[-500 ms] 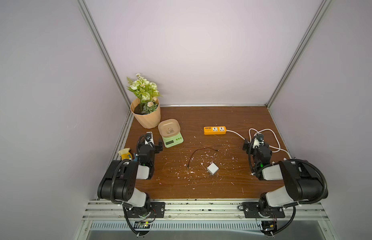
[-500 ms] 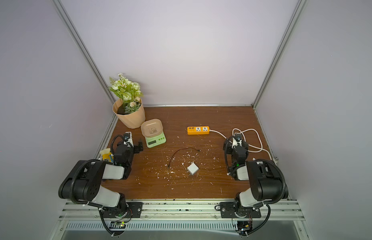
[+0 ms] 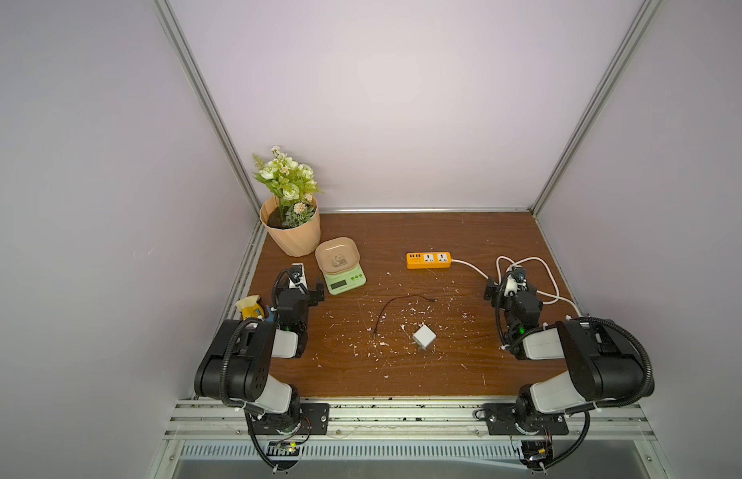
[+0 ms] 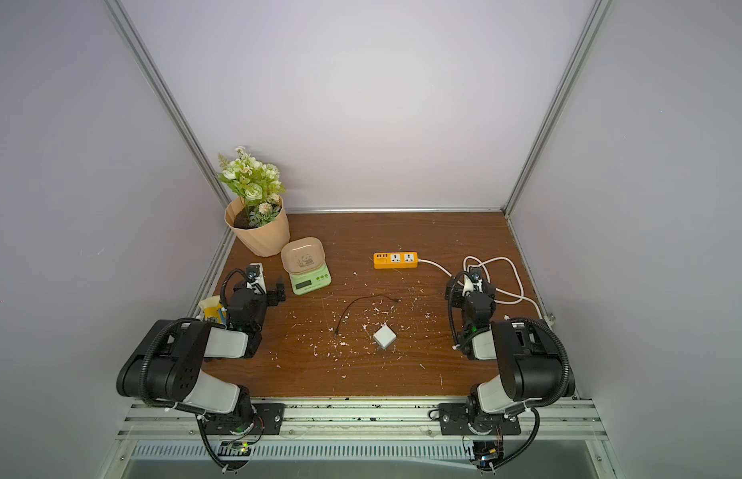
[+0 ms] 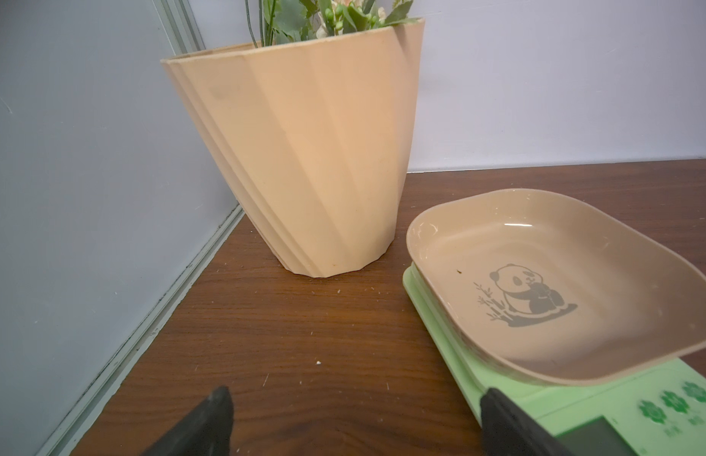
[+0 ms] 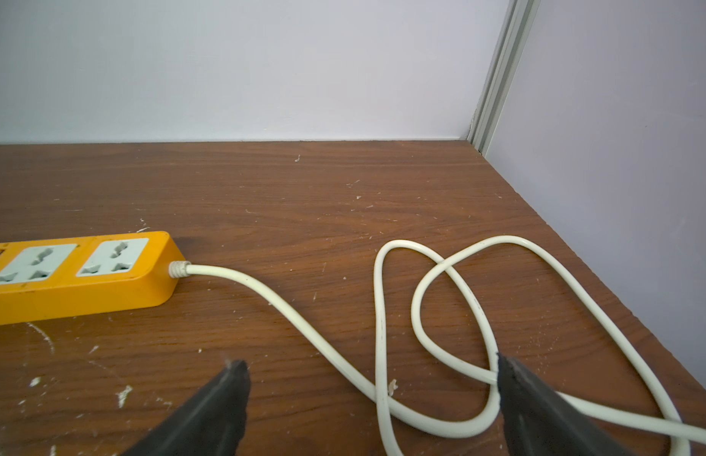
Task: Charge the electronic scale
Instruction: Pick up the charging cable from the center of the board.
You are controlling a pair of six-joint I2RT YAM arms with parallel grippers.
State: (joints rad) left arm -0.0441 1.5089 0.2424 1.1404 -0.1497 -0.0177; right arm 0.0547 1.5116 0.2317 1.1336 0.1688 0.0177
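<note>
While standing at the far left of the table (image 3: 444,369), just right of the flower pot (image 3: 292,236): electronic scale (image 3: 343,273), small, light green.

Carries a beige rounded-square tray (image 5: 541,284) with a panda drawing, overhanging the green base; grey display (image 3: 339,284) and green buttons (image 5: 675,400) along the near edge. Left gripper (image 5: 353,398) spread wide and empty, just left of the scale, one finger close to its near-left corner; cannot tell whether touching. Right gripper (image 6: 373,367) equally wide, holding nothing, low over the looped white cord (image 6: 288,312) of the orange power strip (image 3: 428,260) towards the right. Dark wood-grain top strewn with white flecks (image 3: 411,315); thin dark cable (image 3: 386,309) and white cube charger (image 3: 423,337) lying mid-table, apart. Shut in by plain pale lilac walls (image 3: 402,103) with aluminium corner posts (image 3: 203,103).
</note>
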